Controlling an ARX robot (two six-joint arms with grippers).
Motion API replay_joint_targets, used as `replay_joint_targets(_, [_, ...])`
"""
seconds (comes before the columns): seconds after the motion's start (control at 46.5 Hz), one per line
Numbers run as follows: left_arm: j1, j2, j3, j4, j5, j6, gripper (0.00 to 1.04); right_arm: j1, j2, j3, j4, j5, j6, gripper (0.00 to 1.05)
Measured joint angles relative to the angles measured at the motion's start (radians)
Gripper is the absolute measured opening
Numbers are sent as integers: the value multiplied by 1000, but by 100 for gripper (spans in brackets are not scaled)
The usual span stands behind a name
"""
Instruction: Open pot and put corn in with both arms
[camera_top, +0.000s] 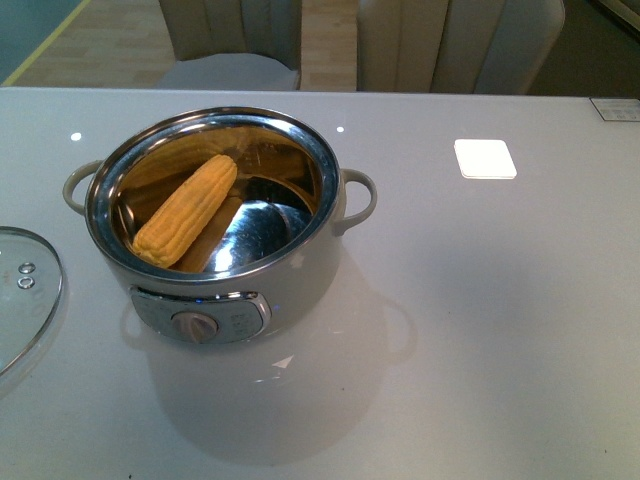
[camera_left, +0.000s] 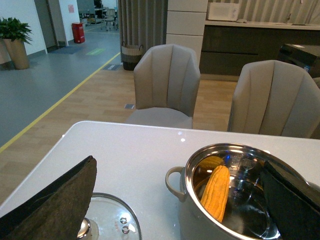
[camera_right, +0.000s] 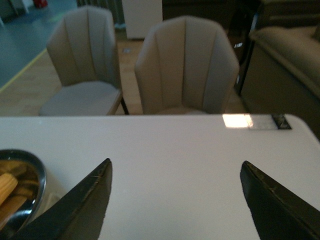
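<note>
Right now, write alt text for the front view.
A yellow corn cob lies tilted inside an open cream pot on a white table. The pot's glass lid rests on the table at the left edge; no robot arm is visible.

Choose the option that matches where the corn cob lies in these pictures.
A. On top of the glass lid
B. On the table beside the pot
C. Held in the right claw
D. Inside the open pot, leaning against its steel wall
D: the corn lies inside the uncovered pot, slanted against the shiny inner wall, while the glass lid rests on the table beside the pot.
</note>
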Motion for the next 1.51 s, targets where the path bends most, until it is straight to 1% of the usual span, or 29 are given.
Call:
replay_joint_targets(0.043, [0, 0, 0, 0, 0, 0, 98, -14, -30, -43, 66, -9, -14, 63])
replay_joint_targets(0.086, [0, 0, 0, 0, 0, 0, 98, -29, -66, -71, 84, -23, -22, 54])
replay_joint_targets(0.129, [0, 0, 0, 0, 1, 0, 98, -47, -101, -103, 87, -39, -26, 44])
replay_joint_targets(0.151, [0, 0, 0, 0, 1, 0, 98, -53, -111, -115, 86, -43, -28, 40])
replay_joint_targets(0.323, [0, 0, 0, 0, 0, 0, 98, -105, -229, -212, 58, -97, -41, 2])
replay_joint_targets(0.43, [0, 0, 0, 0, 1, 0, 98, -134, -301, -251, 22, -125, -42, 2])
replay_joint_targets(0.516, [0, 0, 0, 0, 1, 0, 98, -188, -343, -270, -2, -197, -44, 2])
replay_joint_targets(0.602, [0, 0, 0, 0, 0, 0, 98, -216, -392, -288, -32, -199, -43, 2])
replay_joint_targets(0.903, [0, 0, 0, 0, 1, 0, 98, -217, -519, -325, -122, -206, -44, 2])
replay_joint_targets(0.968, [0, 0, 0, 0, 1, 0, 98, -217, -526, -344, -97, -206, -44, 2])
replay_joint_targets(1.032, [0, 0, 0, 0, 0, 0, 98, -217, -545, -347, -106, -206, -44, 2])
replay_joint_targets(1.14, [0, 0, 0, 0, 1, 0, 98, -217, -617, -347, -173, -205, -44, 2])
replay_joint_targets(1.505, [0, 0, 0, 0, 1, 0, 98, -217, -772, -347, -325, -205, -44, 2])
